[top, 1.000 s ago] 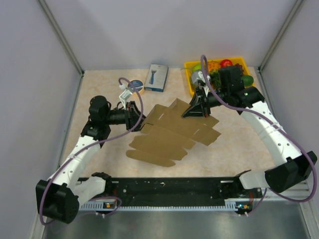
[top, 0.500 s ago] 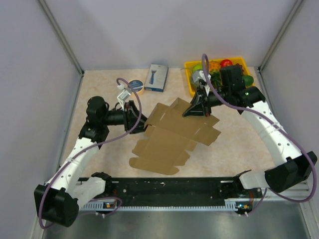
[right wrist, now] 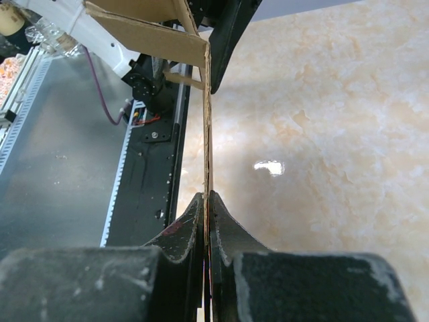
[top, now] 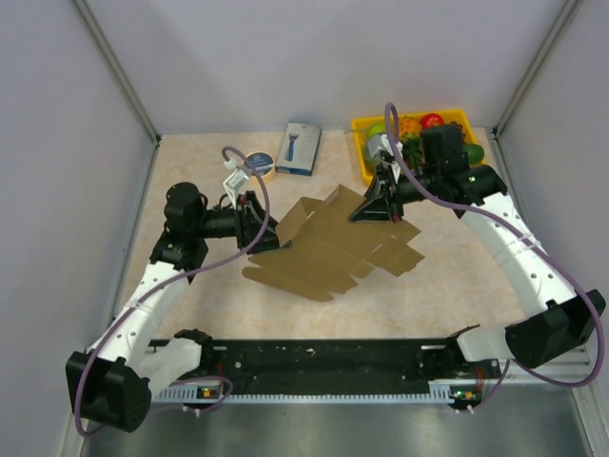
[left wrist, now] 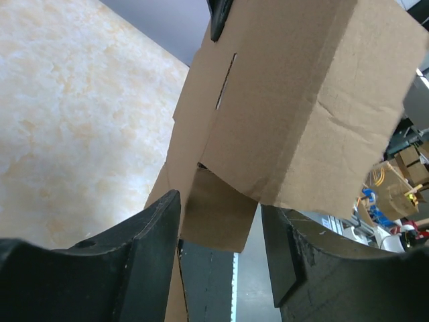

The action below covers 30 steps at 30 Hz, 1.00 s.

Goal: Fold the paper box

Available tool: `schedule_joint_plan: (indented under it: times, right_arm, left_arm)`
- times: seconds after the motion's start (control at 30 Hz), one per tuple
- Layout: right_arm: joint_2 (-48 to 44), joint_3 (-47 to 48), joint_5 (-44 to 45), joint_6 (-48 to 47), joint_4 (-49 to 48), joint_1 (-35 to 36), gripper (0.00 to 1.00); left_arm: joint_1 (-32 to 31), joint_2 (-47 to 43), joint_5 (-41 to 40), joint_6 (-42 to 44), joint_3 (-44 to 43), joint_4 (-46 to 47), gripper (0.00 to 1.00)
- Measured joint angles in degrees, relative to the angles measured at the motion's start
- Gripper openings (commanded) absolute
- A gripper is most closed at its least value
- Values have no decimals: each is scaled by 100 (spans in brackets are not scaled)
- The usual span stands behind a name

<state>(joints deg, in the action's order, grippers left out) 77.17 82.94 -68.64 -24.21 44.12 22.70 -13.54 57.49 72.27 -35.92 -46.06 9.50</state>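
Beige marbled worktop (top: 447, 286) enclosed by pale grey walls, seen from above. At its centre sits the paper box (top: 324, 257), a brown cardboard blank with its near flaps spread towards the arm bases and its far panels raised. Right end effector (top: 366, 211): fingers pressed together on the edge of a raised panel, with the sheet running edge-on between them in the wrist view. Left end effector (top: 265, 231): fingers apart at the blank's left side, a flap showing in the gap; whether they touch it cannot be told. Yellow tray (top: 457, 116) of coloured items at far right; blue-and-white box (top: 301, 148) near the far edge.
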Motion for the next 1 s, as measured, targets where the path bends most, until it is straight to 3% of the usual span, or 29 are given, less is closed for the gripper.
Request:
schedule_joint_plan:
  times: [0.2, 0.37, 0.53, 0.73, 1.0]
  right_arm:
    - [-7, 0, -87, 7, 0, 0, 0]
    - [-31, 0, -138, 44, -7, 0, 0]
    - [-57, 0, -136, 44, -33, 0, 0]
    - [-61, 0, -136, 48, -66, 0, 0]
    - [-63, 0, -94, 90, -101, 0, 0]
  left_arm:
    - [-129, 127, -247, 293, -2, -188, 43]
    - [-129, 262, -398, 553, -4, -481, 56]
    - [-44, -157, -474, 721, -2, -787, 58]
    - [496, -990, -957, 1019, -98, -1478, 45]
    - [833, -619, -1290, 916, -195, -1613, 44]
